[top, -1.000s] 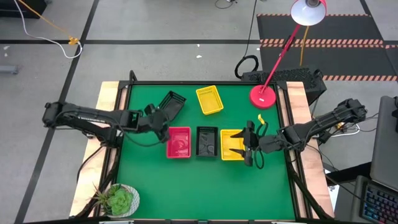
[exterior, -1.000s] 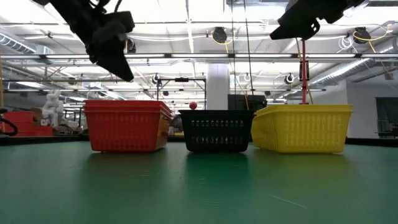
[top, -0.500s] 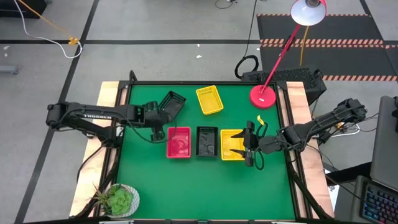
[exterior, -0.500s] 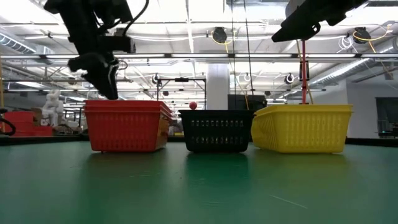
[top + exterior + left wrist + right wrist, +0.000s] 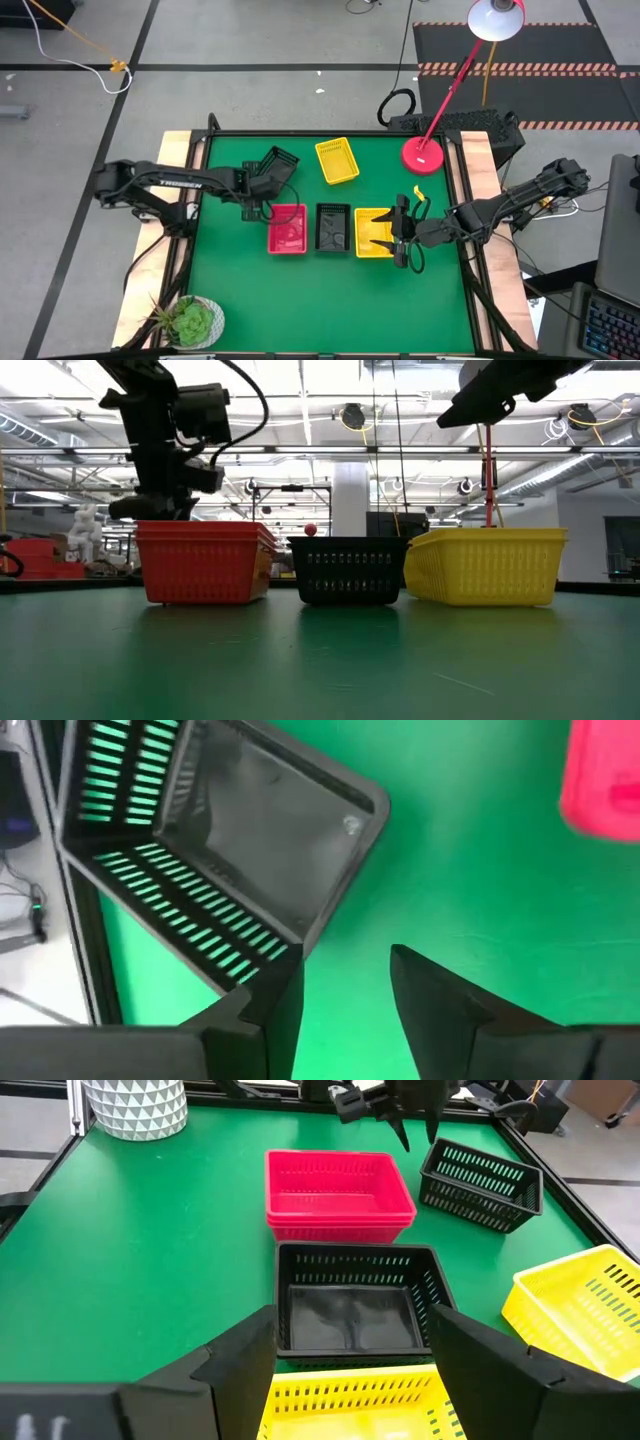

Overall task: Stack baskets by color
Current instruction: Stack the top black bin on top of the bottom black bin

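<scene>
A red basket [image 5: 288,228], a black basket [image 5: 333,226] and a yellow basket [image 5: 372,232] stand in a row mid-table; whether others are nested in them I cannot tell. A loose black basket [image 5: 220,850] stands askew on its bottom near the far left. A loose yellow basket [image 5: 337,160] lies beside it. My left gripper [image 5: 345,995] hangs open, pointing down, just near of the loose black basket [image 5: 275,165], with nothing between its fingers. My right gripper [image 5: 350,1375] stays open above the yellow basket's right end.
A red lamp base [image 5: 422,154] stands at the far right, its arm reaching up over the table's edge. A potted plant [image 5: 190,320] sits at the near left corner. Open green mat [image 5: 330,300] lies near of the row.
My left gripper has sunk from well above the red basket toward the loose black basket at the far left and has rolled about its own axis. Its fingers have stayed apart. No basket has moved.
</scene>
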Action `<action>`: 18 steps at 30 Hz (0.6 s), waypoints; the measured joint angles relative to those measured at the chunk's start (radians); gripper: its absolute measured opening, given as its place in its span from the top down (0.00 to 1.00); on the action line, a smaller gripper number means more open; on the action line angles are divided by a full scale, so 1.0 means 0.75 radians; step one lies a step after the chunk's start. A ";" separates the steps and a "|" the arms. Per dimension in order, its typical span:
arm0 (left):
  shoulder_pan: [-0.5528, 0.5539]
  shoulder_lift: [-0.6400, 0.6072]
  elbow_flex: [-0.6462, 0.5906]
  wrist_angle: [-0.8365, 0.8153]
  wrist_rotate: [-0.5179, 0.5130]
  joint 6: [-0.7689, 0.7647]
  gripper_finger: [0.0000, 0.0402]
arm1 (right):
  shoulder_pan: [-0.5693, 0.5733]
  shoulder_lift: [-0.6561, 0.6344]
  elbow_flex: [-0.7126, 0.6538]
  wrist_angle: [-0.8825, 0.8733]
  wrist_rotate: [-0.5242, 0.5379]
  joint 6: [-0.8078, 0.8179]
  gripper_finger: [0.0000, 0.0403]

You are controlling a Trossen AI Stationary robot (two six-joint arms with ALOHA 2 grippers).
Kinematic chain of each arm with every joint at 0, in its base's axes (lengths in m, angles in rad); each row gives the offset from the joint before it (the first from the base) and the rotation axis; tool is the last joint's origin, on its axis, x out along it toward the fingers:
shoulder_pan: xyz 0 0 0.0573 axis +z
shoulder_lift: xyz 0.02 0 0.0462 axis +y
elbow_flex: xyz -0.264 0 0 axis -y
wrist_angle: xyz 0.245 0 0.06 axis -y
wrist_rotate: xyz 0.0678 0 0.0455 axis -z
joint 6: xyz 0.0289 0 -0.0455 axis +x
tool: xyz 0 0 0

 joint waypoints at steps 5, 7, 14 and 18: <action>0.024 0.029 0.000 0.013 -0.036 0.043 0.52 | 0.000 0.000 -0.022 0.000 0.000 0.000 0.38; 0.031 0.027 0.000 0.026 -0.048 0.075 0.49 | 0.000 0.000 -0.022 0.003 0.000 -0.001 0.38; 0.089 0.028 -0.046 0.174 0.008 0.236 0.50 | 0.000 0.000 -0.022 0.021 0.000 -0.010 0.38; 0.104 0.027 -0.052 0.172 0.022 0.260 0.57 | 0.000 0.000 -0.022 0.027 -0.001 -0.008 0.38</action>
